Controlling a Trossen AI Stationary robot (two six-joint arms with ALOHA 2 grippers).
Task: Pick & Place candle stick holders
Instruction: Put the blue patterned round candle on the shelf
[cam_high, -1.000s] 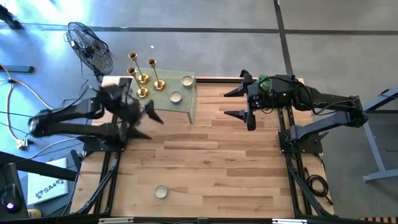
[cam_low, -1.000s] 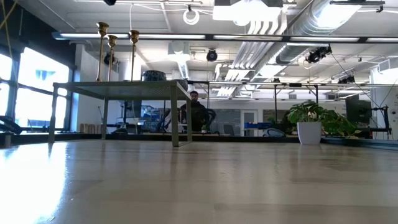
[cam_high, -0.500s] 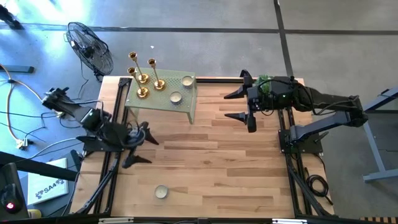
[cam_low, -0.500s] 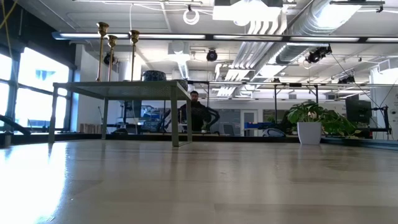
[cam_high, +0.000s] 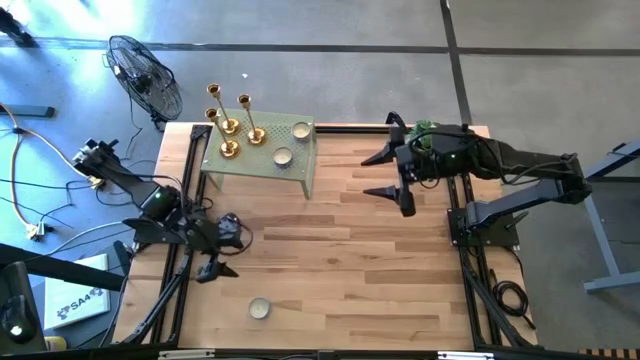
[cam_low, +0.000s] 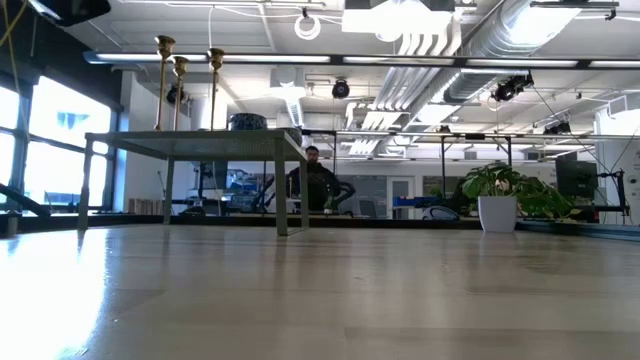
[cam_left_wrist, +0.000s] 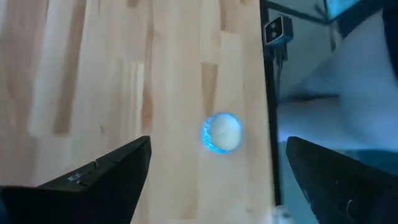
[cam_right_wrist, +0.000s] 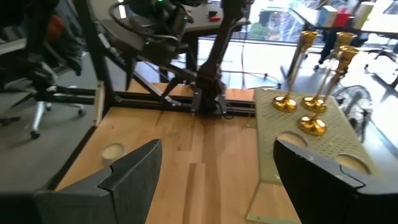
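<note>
The three candle stick holders (cam_high: 232, 125) stand upright, close together, on the far-left corner of the small green perforated stand (cam_high: 300, 172), beside two round candles (cam_high: 283, 155) resting on the same top. The left gripper (cam_high: 218, 257) hangs over the wooden table (cam_high: 340, 270) near its left edge, well short of the stand, fingers spread wide and holding nothing; a lone tealight (cam_high: 259, 308) lies near the table's front edge. The right gripper (cam_high: 387, 175) hovers beside the stand's right end, also wide open and empty. Bare wood stretches between both grippers.
</note>
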